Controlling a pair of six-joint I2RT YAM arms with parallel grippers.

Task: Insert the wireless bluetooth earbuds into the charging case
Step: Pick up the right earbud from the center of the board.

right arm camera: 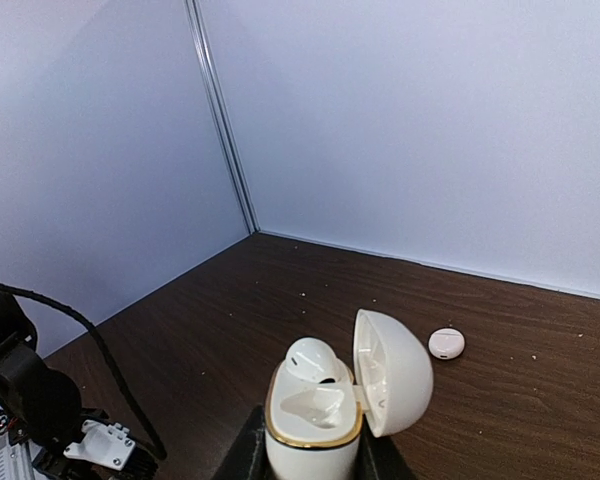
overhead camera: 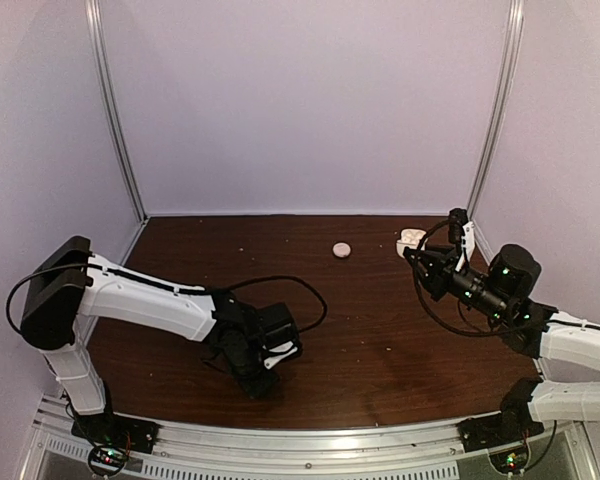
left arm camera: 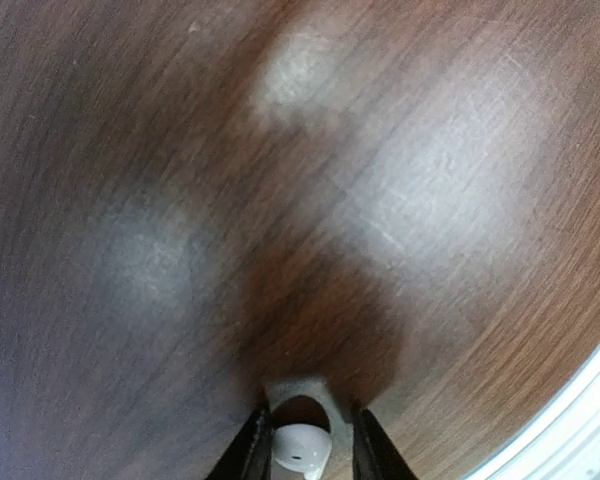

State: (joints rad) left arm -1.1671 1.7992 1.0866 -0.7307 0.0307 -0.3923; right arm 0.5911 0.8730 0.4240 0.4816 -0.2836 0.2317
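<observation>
My right gripper (right arm camera: 313,452) is shut on the white charging case (right arm camera: 315,440) and holds it upright at the back right of the table (overhead camera: 411,239). Its hinged lid (right arm camera: 392,372) stands open to the right. One white earbud (right arm camera: 313,360) sits in the far slot, while the near slot is empty. My left gripper (left arm camera: 310,455) points down close over the wood at the front left (overhead camera: 263,372). A second white earbud (left arm camera: 302,448) sits between its narrow-set dark fingers (left arm camera: 252,452), tight against the left one.
A flat pale pink round disc (overhead camera: 341,249) lies on the dark wooden table near the back wall, left of the case (right arm camera: 446,343). Pale walls enclose the back and sides. A metal rail (overhead camera: 310,440) runs along the near edge.
</observation>
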